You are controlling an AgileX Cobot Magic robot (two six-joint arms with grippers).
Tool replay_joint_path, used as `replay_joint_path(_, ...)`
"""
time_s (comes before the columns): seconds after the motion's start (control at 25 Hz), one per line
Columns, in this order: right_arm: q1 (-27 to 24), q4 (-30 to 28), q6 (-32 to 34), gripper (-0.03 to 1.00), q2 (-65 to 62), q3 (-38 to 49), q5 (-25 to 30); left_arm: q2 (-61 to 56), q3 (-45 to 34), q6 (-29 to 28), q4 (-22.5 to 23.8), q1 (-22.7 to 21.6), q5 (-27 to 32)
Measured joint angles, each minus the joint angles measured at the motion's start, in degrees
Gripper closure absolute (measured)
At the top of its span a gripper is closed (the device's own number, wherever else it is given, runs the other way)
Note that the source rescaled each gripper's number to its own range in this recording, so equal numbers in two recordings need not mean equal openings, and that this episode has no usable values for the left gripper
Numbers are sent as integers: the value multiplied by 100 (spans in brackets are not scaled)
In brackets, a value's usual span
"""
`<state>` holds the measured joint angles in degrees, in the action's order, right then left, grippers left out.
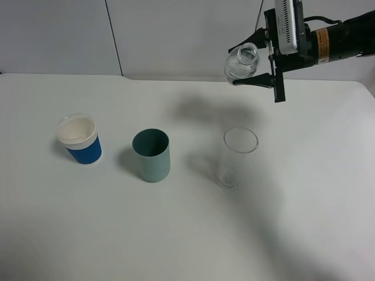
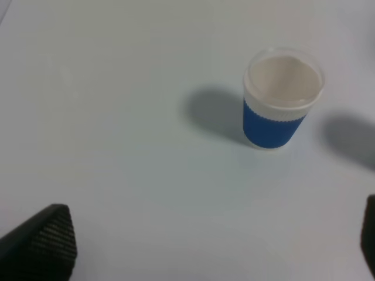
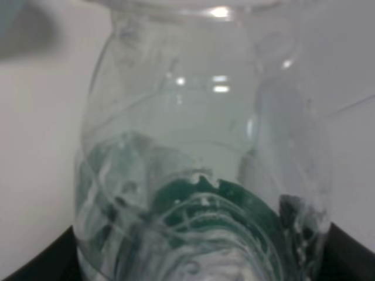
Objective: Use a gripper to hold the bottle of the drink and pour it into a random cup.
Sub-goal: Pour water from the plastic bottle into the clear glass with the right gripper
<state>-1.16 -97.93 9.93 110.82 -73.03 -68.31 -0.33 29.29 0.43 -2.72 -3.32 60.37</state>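
My right gripper [image 1: 253,62] is shut on the small clear bottle [image 1: 241,63] and holds it tilted sideways, high above the table, its open neck pointing up. The bottle fills the right wrist view [image 3: 202,152], where its green label with white marks shows between the black fingers. The tall clear cup [image 1: 237,158] stands upright on the table below the bottle and nearer the front. My left gripper is open over the left of the table; only its black fingertips [image 2: 44,240] show, with nothing between them.
A teal opaque cup [image 1: 152,154] stands left of the clear cup. A blue cup with a white rim [image 1: 79,139] stands further left and also shows in the left wrist view [image 2: 281,99]. The white table [image 1: 176,234] meets a pale wall behind.
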Motion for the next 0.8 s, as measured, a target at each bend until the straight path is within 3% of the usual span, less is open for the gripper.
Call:
replay_joint_path(0.16, -97, 0, -50, 96, -145, 275, 14, 0, 0, 0, 0, 0, 0)
replay_joint_path(0.4, -104, 0, -587, 96, -157, 719, 481, 0, 0, 0, 0, 0, 0)
replay_joint_path(0.8, 31, 0, -1139, 96, -164, 784, 657, 0, 0, 0, 0, 0, 0)
